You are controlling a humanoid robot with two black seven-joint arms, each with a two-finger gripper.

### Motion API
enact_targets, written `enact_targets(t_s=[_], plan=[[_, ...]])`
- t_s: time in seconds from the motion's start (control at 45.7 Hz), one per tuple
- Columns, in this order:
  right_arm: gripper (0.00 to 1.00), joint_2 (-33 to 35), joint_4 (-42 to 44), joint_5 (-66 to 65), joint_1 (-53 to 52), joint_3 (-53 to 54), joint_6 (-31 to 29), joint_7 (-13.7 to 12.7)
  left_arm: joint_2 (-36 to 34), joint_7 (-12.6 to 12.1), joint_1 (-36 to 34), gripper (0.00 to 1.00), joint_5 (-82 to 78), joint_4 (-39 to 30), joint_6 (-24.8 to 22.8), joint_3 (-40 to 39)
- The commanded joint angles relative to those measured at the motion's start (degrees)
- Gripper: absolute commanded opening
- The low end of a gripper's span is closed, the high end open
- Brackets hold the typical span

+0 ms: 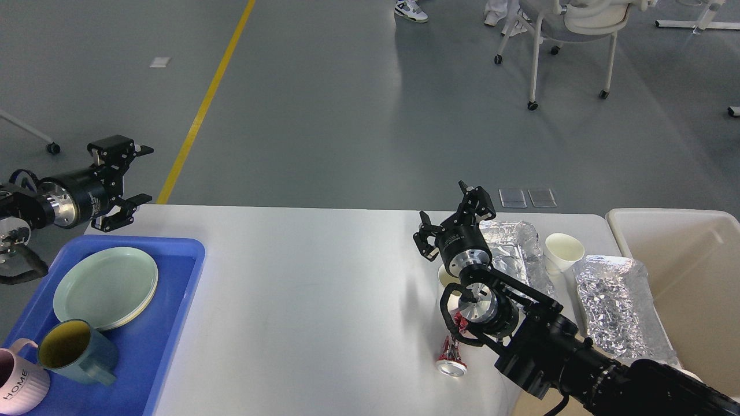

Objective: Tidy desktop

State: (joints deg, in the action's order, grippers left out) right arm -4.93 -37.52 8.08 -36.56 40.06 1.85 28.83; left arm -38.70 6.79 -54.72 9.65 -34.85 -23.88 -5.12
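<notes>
Desktop [300, 289]: white, smooth, faintly glossy, rounded at the corners; it lies below both our grippers, long axis running left to right across the view.
Right gripper [448, 222]: fingers spread and empty, hovering over the right part of the desktop.
Left gripper [136, 176]: fingers spread and empty too, hanging over the far left corner, just beyond the blue tray [173, 352].
Clutter beside the right fingers: a crumpled foil tray [514, 248] just to their right, a paper cup [563, 251] beyond it, a second foil bundle [613, 300] nearer us, against the beige bin [670, 225].
Clutter under the right arm: another cup [445, 278], mostly hidden by the wrist, and a crushed red can [452, 358] lying on its side towards us.
Tray contents: green plates [106, 287], a blue-grey mug [72, 349] and a pink mug [17, 381], already gathered.
Nearer arm: the right one, by a wide margin; all loose litter sits on its side, well apart from the left fingers.
Judgement: the next pick probably falls to the right gripper, with the bin close by on its right.
</notes>
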Motion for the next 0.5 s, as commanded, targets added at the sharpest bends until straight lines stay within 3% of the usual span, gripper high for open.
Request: enact_targets(t_s=[0.0, 0.109, 0.197, 0.482], plan=[[1.00, 0.01, 0.00, 0.00, 0.00, 0.02, 0.00, 0.00, 6.52, -0.72, 9.09, 0.97, 2.39, 4.70, -0.02, -25.78], [1.00, 0.01, 0.00, 0.00, 0.00, 0.02, 0.00, 0.00, 12.76, -0.55, 11.47, 0.97, 2.48, 5.15, -0.02, -42.32], [1.00, 0.01, 0.00, 0.00, 0.00, 0.02, 0.00, 0.00, 15.75, -0.55, 12.18, 0.97, 2.48, 5.59, -0.11, -50.33], [1.00, 0.10, 0.00, 0.00, 0.00, 0.02, 0.00, 0.00, 17.60, 0.16, 12.27, 0.97, 2.48, 5.76, -0.72, -52.98]])
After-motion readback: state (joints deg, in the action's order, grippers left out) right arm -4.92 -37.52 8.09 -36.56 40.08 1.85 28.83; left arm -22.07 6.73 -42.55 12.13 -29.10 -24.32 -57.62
